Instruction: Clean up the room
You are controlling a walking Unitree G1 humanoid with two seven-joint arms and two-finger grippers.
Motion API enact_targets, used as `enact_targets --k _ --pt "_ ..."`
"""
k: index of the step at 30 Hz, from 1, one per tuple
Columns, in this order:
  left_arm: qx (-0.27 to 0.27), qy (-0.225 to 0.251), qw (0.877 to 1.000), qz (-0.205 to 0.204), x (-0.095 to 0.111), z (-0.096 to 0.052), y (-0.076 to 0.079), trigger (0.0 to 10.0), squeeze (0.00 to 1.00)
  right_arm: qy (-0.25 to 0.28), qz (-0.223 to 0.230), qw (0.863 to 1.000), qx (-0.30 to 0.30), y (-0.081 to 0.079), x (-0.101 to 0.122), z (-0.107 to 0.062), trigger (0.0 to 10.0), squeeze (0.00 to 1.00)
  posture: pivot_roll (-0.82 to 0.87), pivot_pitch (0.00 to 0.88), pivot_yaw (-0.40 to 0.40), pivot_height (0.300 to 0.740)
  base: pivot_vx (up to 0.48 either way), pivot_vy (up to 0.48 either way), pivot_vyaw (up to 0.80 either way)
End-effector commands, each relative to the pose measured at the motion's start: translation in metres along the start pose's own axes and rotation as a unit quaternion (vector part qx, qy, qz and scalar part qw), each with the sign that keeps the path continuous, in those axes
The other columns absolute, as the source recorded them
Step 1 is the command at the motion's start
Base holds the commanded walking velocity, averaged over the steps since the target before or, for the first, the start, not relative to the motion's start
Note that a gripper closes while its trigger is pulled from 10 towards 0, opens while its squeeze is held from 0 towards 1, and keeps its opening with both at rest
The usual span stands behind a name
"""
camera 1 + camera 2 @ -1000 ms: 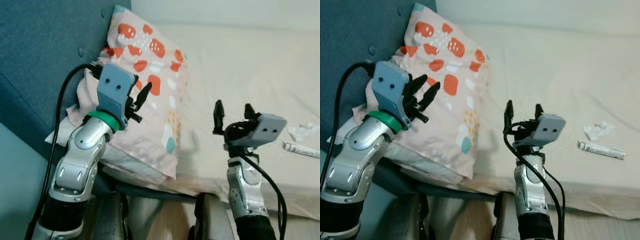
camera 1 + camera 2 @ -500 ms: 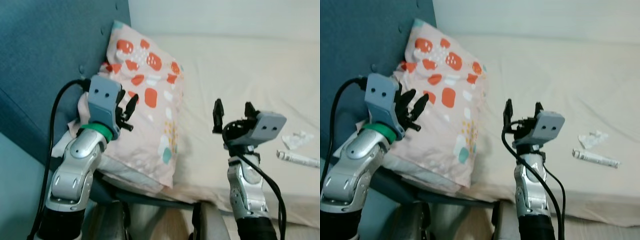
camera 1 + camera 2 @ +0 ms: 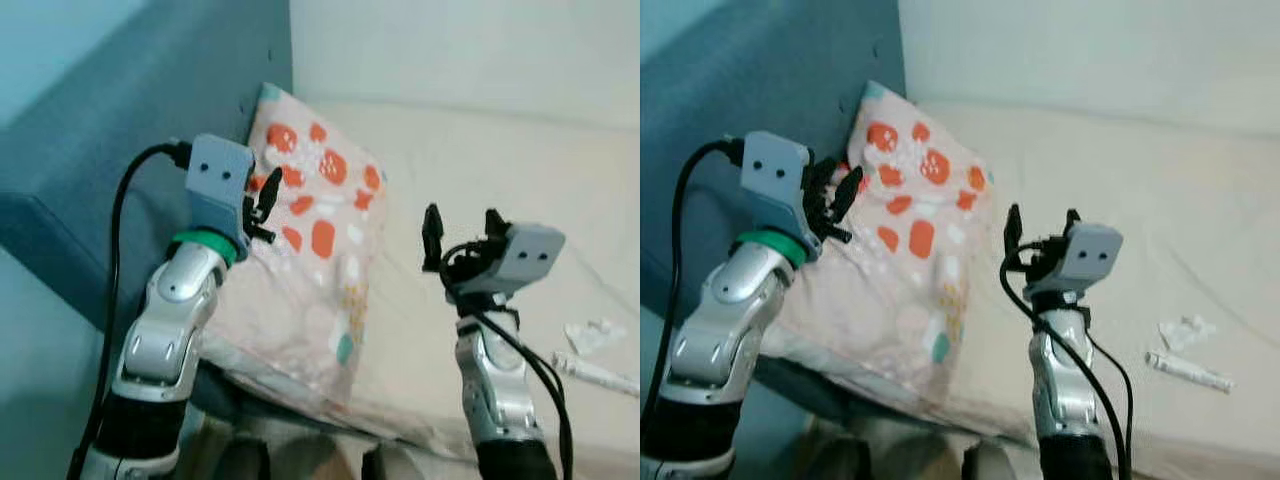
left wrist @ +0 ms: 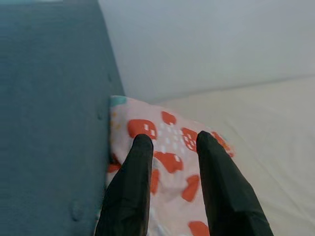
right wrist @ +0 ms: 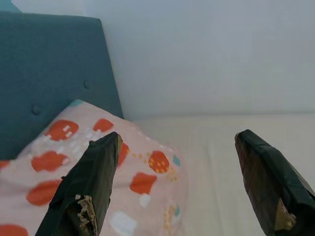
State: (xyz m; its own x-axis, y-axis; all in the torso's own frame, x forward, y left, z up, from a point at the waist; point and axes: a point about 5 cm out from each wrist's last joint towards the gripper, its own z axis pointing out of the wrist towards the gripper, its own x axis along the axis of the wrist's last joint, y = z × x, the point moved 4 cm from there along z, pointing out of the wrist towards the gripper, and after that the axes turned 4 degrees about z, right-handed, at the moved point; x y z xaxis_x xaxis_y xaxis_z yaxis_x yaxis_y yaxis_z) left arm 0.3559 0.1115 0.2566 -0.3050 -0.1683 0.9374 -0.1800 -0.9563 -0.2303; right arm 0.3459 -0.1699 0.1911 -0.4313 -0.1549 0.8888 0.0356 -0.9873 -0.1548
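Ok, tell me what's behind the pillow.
Behind the pillow stands the teal headboard, and the pillow leans on it. The cream mattress lies under it. The pillow covers the headboard's lower part and the gap behind it, so anything there is hidden.

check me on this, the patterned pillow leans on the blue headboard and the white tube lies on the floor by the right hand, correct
Not quite. The white tube lies on the bed, beside the right hand, as the right eye view shows. The patterned pillow does lean on the blue headboard.

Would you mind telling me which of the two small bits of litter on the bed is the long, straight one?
The white tube, nearer the mattress edge. It is long and thin; the crumpled paper just beyond it is a shapeless white wad.
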Motion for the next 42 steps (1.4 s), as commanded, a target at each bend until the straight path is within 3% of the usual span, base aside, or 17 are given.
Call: enact_targets --k 1,11,17,22,26,31,42 --pt "-0.001 -0.001 1.0 0.004 -0.003 -0.001 0.004 10.0 0.0 -0.011 -0.005 1.0 -0.007 0.004 -0.004 -0.003 10.0 0.0 0.1 0.084 0.034 0.725 0.0 0.0 0.0" --pt "0.003 -0.001 1.0 0.0 -0.006 -0.002 0.005 10.0 0.0 -0.014 0.011 1.0 -0.019 0.003 -0.006 -0.002 10.0 0.0 0.1 0.084 0.031 0.739 0.0 0.0 0.0" --pt "-0.004 -0.001 1.0 0.004 -0.008 -0.003 0.009 10.0 0.0 -0.028 0.022 0.999 -0.013 -0.004 -0.017 -0.011 10.0 0.0 0.1 0.078 0.038 0.739 -0.156 0.0 0.0" --pt "-0.024 -0.013 0.999 0.03 -0.022 -0.011 0.016 10.0 0.0 -0.036 -0.006 0.999 -0.013 -0.011 -0.023 -0.02 10.0 0.0 0.09 0.078 0.044 0.739 -0.336 0.0 0.0" --pt "-0.036 -0.029 0.999 0.023 -0.034 -0.016 0.023 10.0 0.0 -0.024 -0.032 0.999 -0.017 -0.013 -0.018 -0.02 10.0 0.0 0.07 0.08 0.042 0.739 -0.352 0.0 0.0" --pt "-0.043 -0.028 0.999 0.018 -0.034 -0.015 0.03 10.0 0.0 -0.019 -0.041 0.999 -0.023 -0.007 -0.014 -0.018 10.0 0.0 0.06 0.079 0.042 0.739 -0.356 0.0 0.0" --pt "-0.042 -0.023 0.999 0.019 -0.033 -0.014 0.028 10.0 0.0 -0.029 -0.044 0.998 -0.029 -0.006 -0.02 -0.02 10.0 0.0 0.06 0.082 0.045 0.739 -0.365 0.0 0.0"
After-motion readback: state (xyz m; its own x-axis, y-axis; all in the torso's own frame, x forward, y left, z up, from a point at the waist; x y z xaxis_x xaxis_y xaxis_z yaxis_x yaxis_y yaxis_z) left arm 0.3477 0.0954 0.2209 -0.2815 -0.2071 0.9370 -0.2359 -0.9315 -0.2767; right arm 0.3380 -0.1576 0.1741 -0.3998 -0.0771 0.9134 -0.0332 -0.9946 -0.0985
